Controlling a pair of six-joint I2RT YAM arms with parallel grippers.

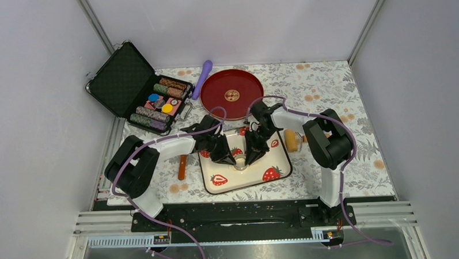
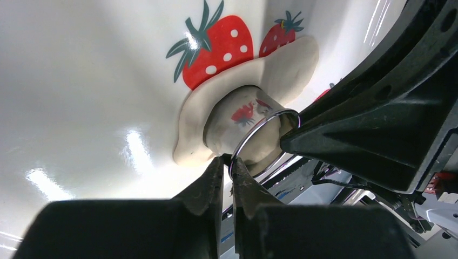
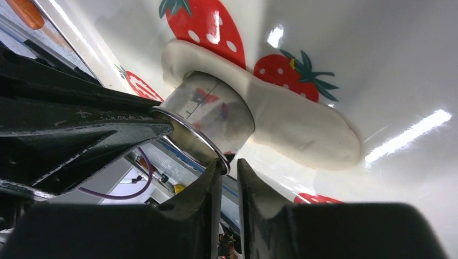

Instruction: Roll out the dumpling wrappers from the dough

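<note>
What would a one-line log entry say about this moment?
stage: cutting wrapper | ring cutter: set on flattened dough, strawberry tray | left fingers: shut on cutter rim | right fingers: shut on opposite rim

Pale cream dough [image 2: 286, 67] on a glossy white plate [image 1: 246, 179], printed with red strawberries, white seeds, green leaves! Cutter [image 3: 208, 113] mirror-silver, catching red strawberry reflections. Tabletop [image 1: 329, 85] white with grey leaves and orange blooms. Deep red tray [image 1: 217, 89], gold centre; purple roller [image 1: 203, 77]; black case [image 1: 122, 81], blue, yellow, pink chips [image 1: 163, 103]
</note>
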